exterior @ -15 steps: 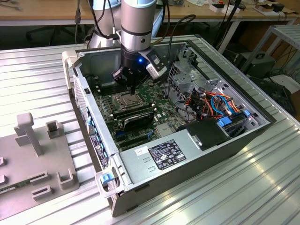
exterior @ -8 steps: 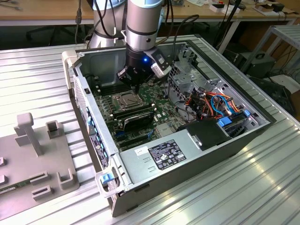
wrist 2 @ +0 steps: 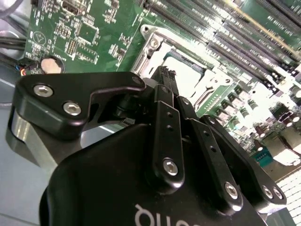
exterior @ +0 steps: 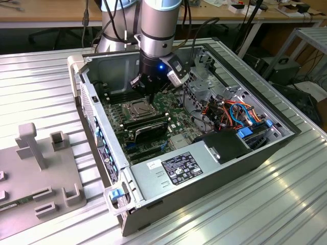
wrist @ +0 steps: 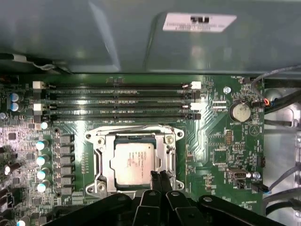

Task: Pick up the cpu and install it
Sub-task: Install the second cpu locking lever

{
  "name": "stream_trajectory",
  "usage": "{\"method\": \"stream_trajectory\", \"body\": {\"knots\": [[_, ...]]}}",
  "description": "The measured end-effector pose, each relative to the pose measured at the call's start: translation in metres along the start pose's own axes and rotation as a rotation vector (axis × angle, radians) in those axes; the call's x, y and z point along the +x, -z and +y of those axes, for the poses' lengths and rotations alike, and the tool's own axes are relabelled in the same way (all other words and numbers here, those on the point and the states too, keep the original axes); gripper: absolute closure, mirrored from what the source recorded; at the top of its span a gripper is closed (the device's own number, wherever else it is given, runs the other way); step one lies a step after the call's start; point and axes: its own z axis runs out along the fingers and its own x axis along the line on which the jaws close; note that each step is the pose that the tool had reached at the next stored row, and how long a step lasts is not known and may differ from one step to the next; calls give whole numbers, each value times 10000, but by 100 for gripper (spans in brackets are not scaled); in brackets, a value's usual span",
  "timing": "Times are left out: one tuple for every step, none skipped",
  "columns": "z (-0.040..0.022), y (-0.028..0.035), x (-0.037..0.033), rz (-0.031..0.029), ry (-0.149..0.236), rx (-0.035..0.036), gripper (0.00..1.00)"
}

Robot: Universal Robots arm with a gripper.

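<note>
In the exterior view, the robot arm reaches down into an open computer case (exterior: 214, 168) that lies on a ribbed metal worktop (exterior: 41, 76). The pincer (exterior: 148, 94) hangs just above the socket (exterior: 137, 108) on the green board.

In the second wrist view, the pincer's (wrist 2: 164, 77) black fingers (wrist 2: 165, 120) are pressed together with nothing between them.

In the first wrist view, the cpu (wrist: 133, 163) lies flat inside the metal frame of the socket (wrist: 100, 162). The clenched pincer (wrist: 159, 175) sits at the cpu's edge. Long slots (wrist: 117, 101) run beside the socket.
</note>
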Motion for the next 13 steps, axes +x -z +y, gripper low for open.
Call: {"method": "stream_trajectory", "body": {"knots": [[-28,0,0,0,0,-1,89],[-65,0,-1,0,-1,0,89],[-94,0,-1,0,-1,0,89],[-107,-1,-2,0,0,0,89],[-121,-1,-2,0,-1,0,89],[-133,-1,-2,-1,0,0,89],[-140,-1,-2,-1,0,-1,89],[-143,-1,-1,-1,-1,-1,89],[-144,-1,0,-1,-1,0,89],[-145,0,6,-1,-1,1,89],[-146,0,12,-1,-1,0,89],[-148,1,30,-1,0,0,89],[-150,2,41,-1,0,1,89]]}}
